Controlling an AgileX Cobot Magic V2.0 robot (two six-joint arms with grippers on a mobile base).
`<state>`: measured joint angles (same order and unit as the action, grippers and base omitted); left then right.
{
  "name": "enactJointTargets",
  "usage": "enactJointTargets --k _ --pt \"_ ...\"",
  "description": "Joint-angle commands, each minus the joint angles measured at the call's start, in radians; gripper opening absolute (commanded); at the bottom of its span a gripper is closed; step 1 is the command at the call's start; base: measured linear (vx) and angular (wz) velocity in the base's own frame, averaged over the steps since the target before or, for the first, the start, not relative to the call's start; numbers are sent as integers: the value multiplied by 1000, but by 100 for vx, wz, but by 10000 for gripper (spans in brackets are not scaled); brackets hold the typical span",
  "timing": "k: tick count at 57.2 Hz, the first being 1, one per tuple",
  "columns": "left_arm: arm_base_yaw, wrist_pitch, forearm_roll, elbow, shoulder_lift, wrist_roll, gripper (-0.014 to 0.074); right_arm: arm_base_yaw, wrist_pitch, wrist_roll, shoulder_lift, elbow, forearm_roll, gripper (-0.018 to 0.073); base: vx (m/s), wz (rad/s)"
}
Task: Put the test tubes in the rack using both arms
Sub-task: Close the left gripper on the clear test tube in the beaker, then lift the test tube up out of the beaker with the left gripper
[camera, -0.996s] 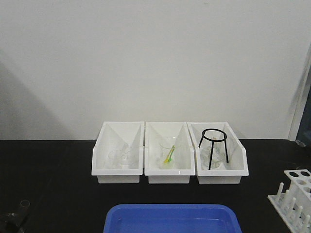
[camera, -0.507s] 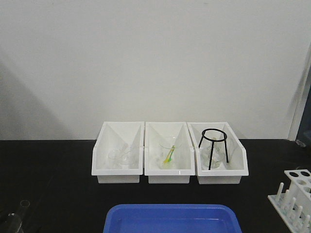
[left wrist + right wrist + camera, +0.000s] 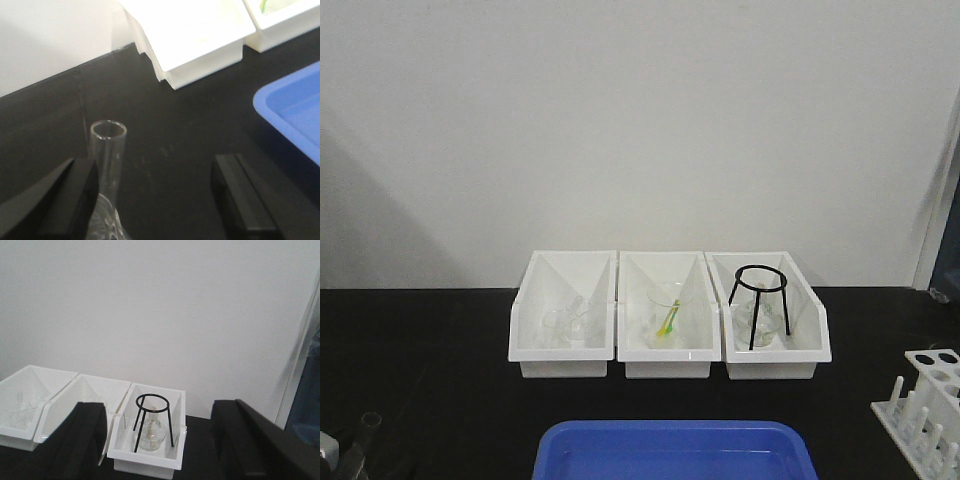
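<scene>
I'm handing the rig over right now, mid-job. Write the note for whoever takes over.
Left gripper: jaws open. A test tube stands between them, close to one finger, not clamped.
Right gripper: jaws open, empty, facing the white bins.
Rack: low at the far right of the front view. The holes in view are empty.
Done: no tube seen in the rack.
Left: grip this tube and seat it in the rack.

light: even, bright | shadow: soft, wall left | focus: slightly soft
</scene>
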<state>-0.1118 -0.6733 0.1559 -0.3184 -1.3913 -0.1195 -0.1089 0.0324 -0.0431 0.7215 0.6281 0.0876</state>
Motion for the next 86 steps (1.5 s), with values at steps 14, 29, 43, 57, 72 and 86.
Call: enactJointTargets --k 14,29,43,57,72,86 --pt "-7 -169 -142 -26 -28 -145 573 -4 81 -11 0 37 12 491 0 0" --pt "-7 -166 -130 -96 -76 -157 571 -4 81 -11 0 37 12 491 0 0" --pt "-7 -158 -130 -102 -120 -163 571 -4 81 -11 0 37 12 491 0 0" --pt "-7 -170 -130 -102 -129 -167 470 -4 81 -11 0 37 12 491 0 0" --pt "-7 -180 -131 -102 -129 -167 135 -4 75 -10 0 37 11 491 0 0" --pt "-7 -180 -131 -102 -129 -167 -23 -4 56 -10 0 37 11 491 0 0"
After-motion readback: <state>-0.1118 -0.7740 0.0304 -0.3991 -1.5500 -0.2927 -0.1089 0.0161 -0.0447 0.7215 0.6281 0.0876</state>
